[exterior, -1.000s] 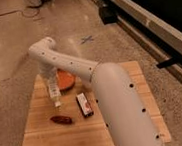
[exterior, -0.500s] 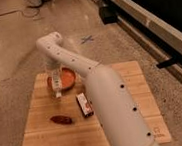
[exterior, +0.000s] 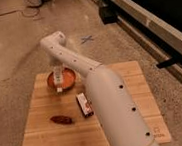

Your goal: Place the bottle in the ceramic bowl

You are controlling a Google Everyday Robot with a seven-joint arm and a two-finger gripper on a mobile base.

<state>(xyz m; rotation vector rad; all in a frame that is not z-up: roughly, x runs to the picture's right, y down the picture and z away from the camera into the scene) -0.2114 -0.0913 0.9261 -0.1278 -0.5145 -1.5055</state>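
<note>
The ceramic bowl (exterior: pixel 60 81), orange-red and shallow, sits at the far left part of the wooden table (exterior: pixel 52 135). The white bottle (exterior: pixel 59 77) hangs upright over the bowl, its lower end near the bowl's front rim. My gripper (exterior: pixel 57 68) is at the end of the white arm (exterior: pixel 109 105), right above the bowl, at the bottle's top and appearing to hold it. The arm covers the right half of the table.
A dark rectangular box with a red-white label (exterior: pixel 84 104) lies mid-table beside the arm. A dark red-brown oblong object (exterior: pixel 61 120) lies front left. The floor around is polished concrete; a dark bench or rail (exterior: pixel 147 14) runs along the right.
The arm has carried the bottle farther back and a little right, from above the table's left middle to over the bowl. The bottle still hangs at about the same height.
</note>
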